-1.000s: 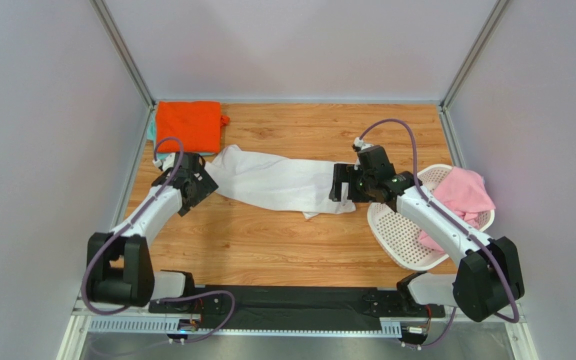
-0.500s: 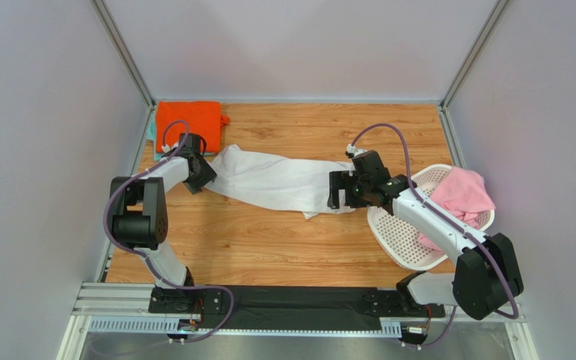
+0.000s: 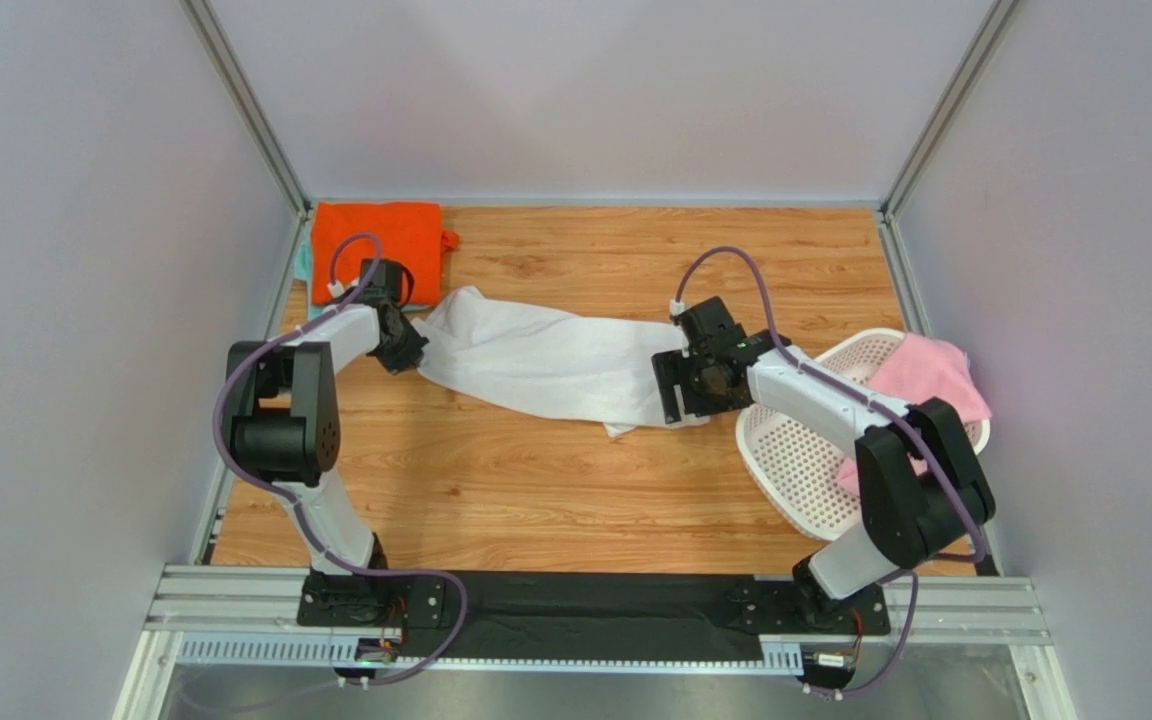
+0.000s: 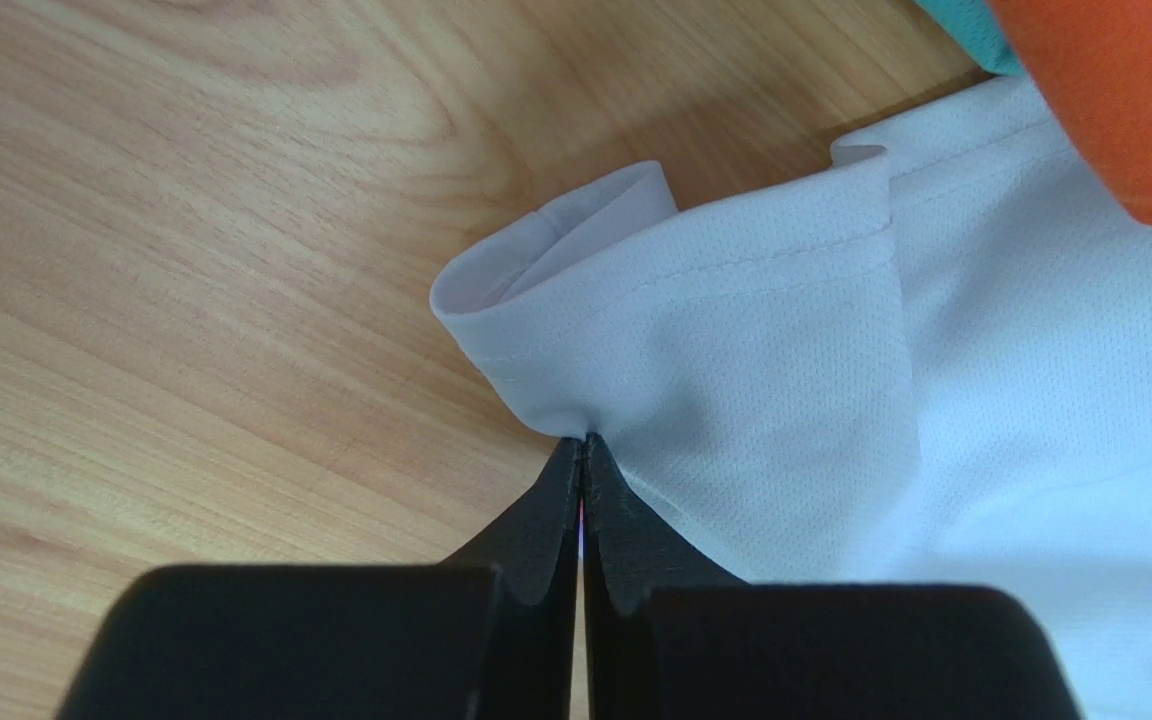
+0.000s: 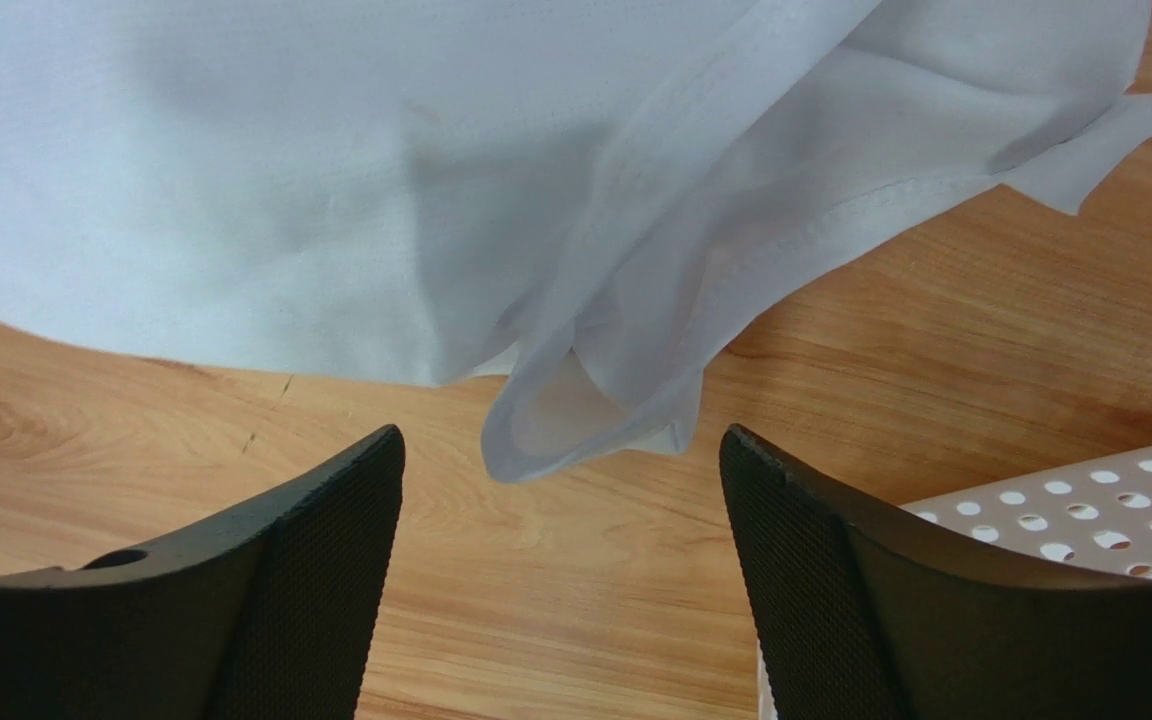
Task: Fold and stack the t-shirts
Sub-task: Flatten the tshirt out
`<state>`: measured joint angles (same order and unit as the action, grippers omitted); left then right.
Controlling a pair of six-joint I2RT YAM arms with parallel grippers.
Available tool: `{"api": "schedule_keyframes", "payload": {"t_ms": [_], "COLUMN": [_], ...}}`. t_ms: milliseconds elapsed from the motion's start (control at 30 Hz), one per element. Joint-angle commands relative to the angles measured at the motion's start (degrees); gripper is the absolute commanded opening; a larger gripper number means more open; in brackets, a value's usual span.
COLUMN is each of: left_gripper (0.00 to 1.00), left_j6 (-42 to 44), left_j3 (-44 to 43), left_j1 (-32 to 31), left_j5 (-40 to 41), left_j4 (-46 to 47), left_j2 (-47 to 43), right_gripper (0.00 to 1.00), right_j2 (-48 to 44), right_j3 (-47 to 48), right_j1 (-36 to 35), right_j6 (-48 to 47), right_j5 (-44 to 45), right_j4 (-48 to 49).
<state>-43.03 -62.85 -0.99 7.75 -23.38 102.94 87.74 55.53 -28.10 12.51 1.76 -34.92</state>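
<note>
A large white t-shirt lies bunched in a long strip across the middle of the table. My left gripper is shut on its left end; in the left wrist view the gripper pinches a puckered hem of the white cloth. At the shirt's right end, my right gripper is low over the table and open. Its fingers flank a folded corner of the shirt without touching it. A folded orange t-shirt rests on a teal one at the back left. A pink t-shirt lies in the basket.
The white perforated laundry basket stands at the right, tilted, close beside my right gripper; its rim shows in the right wrist view. The orange t-shirt lies just beyond the left gripper. Grey walls close in the back and both sides.
The left gripper moved up to the white shirt's left end and shut on the hem. The right gripper came down to the shirt's right end and its jaws narrowed slightly.
</note>
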Motion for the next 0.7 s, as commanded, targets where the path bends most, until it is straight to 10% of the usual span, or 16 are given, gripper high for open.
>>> {"api": "schedule_keyframes", "payload": {"t_ms": [0, 100, 300, 667], "left_gripper": [0.0, 0.0, 0.0, 0.0], "left_j6": [1.98, 2.16, 2.07, -1.53], "left_j3": [2.29, 4.66, 6.16, 9.15], "left_j1": [0.47, 0.47, 0.38, 0.38], "left_j5": [-0.97, -1.42, -0.54, -0.19], "left_j4": [0.69, 2.72, 1.41, -3.86], "left_j2": [-3.79, -6.77, -13.89, -47.07], "right_gripper": [0.77, 0.69, 0.0, 0.0], "right_j2": [2.51, 4.27, 2.97, -23.04], "right_j3": [3.36, 3.45, 4.06, 9.24], "right_j1": [-0.21, -0.29, -0.29, -0.2], "right_j6": [-0.39, 0.05, 0.58, 1.2], "right_j5": [4.83, 6.06, 6.59, 1.41], "right_j4": [0.29, 1.34, 1.26, -4.46]}}
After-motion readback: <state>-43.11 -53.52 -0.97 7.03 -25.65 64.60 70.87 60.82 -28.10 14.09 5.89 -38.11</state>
